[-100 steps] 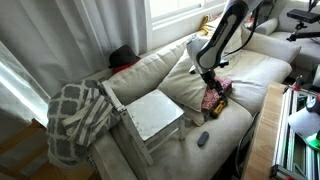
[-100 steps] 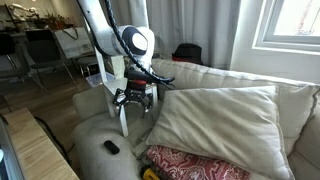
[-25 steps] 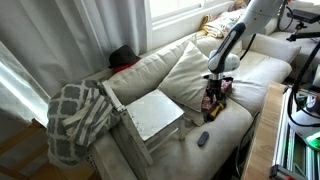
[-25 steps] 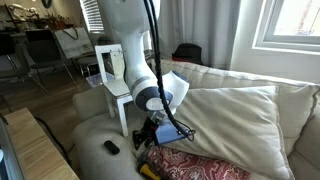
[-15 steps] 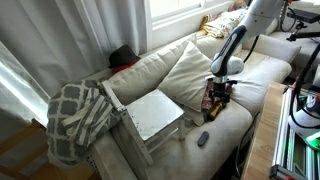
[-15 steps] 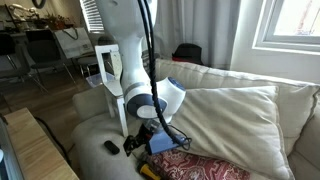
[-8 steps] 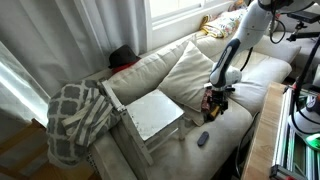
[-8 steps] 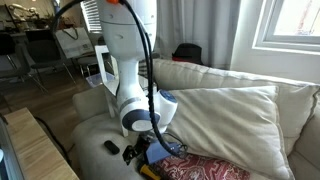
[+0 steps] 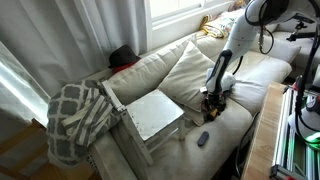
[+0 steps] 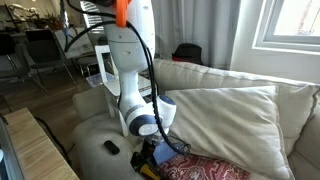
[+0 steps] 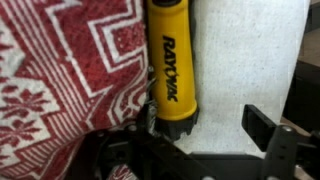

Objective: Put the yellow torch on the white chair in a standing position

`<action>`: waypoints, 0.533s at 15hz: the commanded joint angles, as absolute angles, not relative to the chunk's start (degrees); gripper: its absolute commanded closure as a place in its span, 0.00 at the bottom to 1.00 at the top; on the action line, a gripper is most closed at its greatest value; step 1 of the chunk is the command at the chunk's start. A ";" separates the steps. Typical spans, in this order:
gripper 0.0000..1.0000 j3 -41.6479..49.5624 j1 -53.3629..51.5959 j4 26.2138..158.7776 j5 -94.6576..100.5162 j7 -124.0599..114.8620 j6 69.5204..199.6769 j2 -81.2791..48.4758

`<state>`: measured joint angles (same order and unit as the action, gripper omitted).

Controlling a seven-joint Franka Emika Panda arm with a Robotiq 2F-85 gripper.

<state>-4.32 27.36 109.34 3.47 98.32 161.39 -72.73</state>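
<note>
The yellow torch (image 11: 172, 70) lies flat on the cream sofa seat, black lettering on its body, against a red patterned cloth (image 11: 70, 85). My gripper (image 11: 195, 140) is open and low over it. The torch's dark end lies between the fingers, close to one finger, with a gap to the other. In an exterior view a bit of yellow (image 10: 146, 170) shows under the gripper (image 10: 150, 157). The white chair (image 9: 155, 115) stands on the sofa beside the arm; its seat is bare. The gripper (image 9: 212, 102) is apart from the chair.
A small flat dark gadget (image 9: 203, 139) lies on the seat near the sofa's front edge and shows in both exterior views (image 10: 112, 147). Large cream cushions (image 9: 185, 65) lean on the backrest. A grey patterned blanket (image 9: 75, 120) hangs over the armrest.
The arm has lowered the gripper onto the sofa seat; its fingers now straddle the torch's end. The torch and chair have not moved.
</note>
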 commanded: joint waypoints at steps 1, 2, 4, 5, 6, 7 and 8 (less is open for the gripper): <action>0.01 -1.13 23.24 104.25 5.47 94.67 162.92 -77.41; 0.00 -0.98 22.84 103.68 5.67 94.40 163.08 -78.06; 0.00 -0.83 22.03 102.83 5.85 93.43 163.30 -79.34; 0.02 -0.32 21.31 102.14 6.06 92.66 162.97 -80.14; 0.05 0.00 20.83 101.61 6.31 92.15 162.87 -80.84; 0.10 0.08 20.58 100.95 6.53 91.54 162.85 -81.66; 0.11 0.02 20.48 100.56 6.69 91.00 163.44 -82.19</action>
